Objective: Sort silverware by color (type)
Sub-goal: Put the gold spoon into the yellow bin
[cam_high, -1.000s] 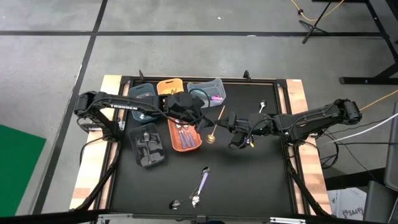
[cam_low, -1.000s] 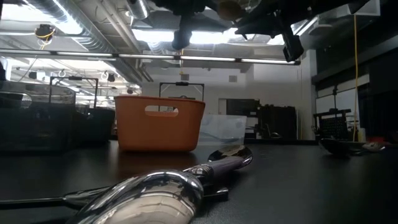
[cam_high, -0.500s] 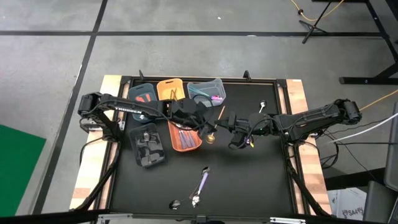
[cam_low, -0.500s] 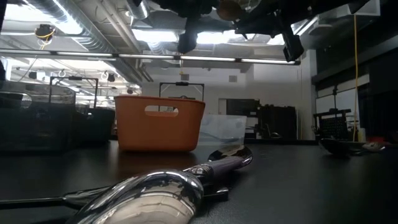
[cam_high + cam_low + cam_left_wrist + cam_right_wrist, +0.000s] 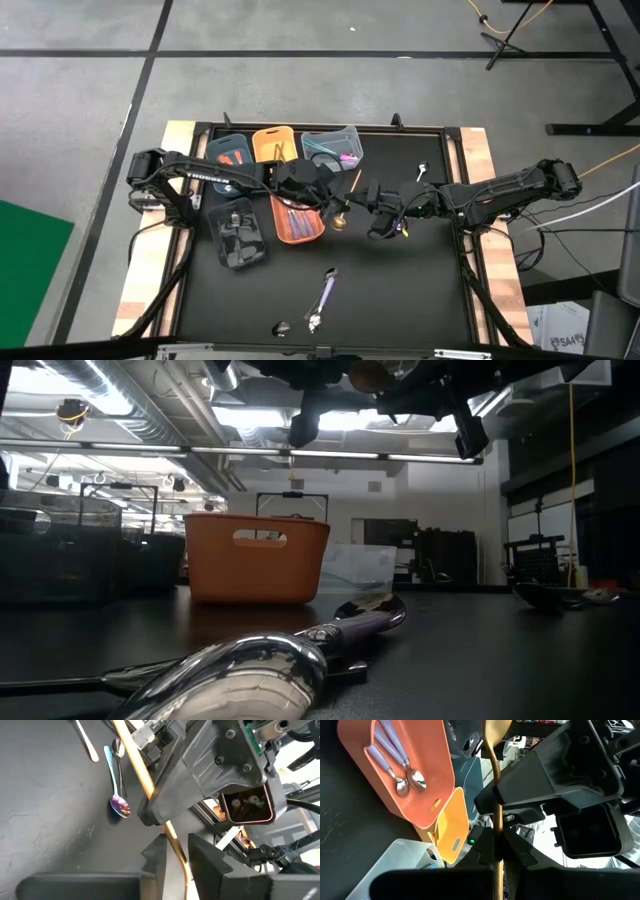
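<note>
Gold spoon (image 5: 347,200), held in mid-air above the bench (image 5: 400,280), its bowl near the orange-red tray (image 5: 297,222) and its slim handle angled toward the rear bins. My right pincer (image 5: 378,212) is clenched on the handle; in the right wrist view the stem (image 5: 496,820) runs straight between my fingers. My left pincer (image 5: 322,190) meets the same spoon from the opposite side, fingers (image 5: 155,862) flanking the stem (image 5: 145,775) without visibly pressing it. Purple-handled spoons (image 5: 395,760) lie in the orange-red tray. An iridescent spoon (image 5: 322,297) rests on the bench nearer the front edge; a small silver piece (image 5: 422,172) lies toward the rear right.
</note>
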Motion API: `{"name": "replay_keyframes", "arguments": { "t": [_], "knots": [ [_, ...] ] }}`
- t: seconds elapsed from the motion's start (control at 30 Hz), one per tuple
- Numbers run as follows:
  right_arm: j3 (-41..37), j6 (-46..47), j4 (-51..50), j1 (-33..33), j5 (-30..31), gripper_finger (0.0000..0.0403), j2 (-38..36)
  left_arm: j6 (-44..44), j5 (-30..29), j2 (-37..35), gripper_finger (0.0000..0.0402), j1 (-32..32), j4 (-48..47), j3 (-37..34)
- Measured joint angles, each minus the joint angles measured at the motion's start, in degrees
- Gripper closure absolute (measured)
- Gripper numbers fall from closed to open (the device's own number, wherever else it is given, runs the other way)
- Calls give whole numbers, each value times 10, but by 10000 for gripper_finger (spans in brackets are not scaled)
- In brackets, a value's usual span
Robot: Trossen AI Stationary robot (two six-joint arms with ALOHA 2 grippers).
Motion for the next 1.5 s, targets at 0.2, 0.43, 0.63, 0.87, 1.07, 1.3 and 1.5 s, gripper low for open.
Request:
{"name": "replay_keyframes", "arguments": {
  "t": [0.2,0.43,0.63,0.87,1.07,1.3,1.5],
  "knots": [
    [0,-4,-2,0,1,397,0,-3,-8,0,381,0,-7,0],
    [0,-4,-3,0,1,397,0,-4,-10,0,392,0,-12,-1],
    [0,-1,-3,0,1,397,0,-4,-10,0,392,1,-12,-1],
    [0,2,-1,0,-4,375,0,-2,-8,0,392,4,-12,-1],
    [0,4,1,0,-8,318,0,2,-8,0,392,13,-8,0],
    [0,5,1,0,33,296,0,22,-8,0,392,41,-20,0],
    [0,5,-2,0,137,295,0,37,-12,0,392,84,-53,0]
  ]
}}
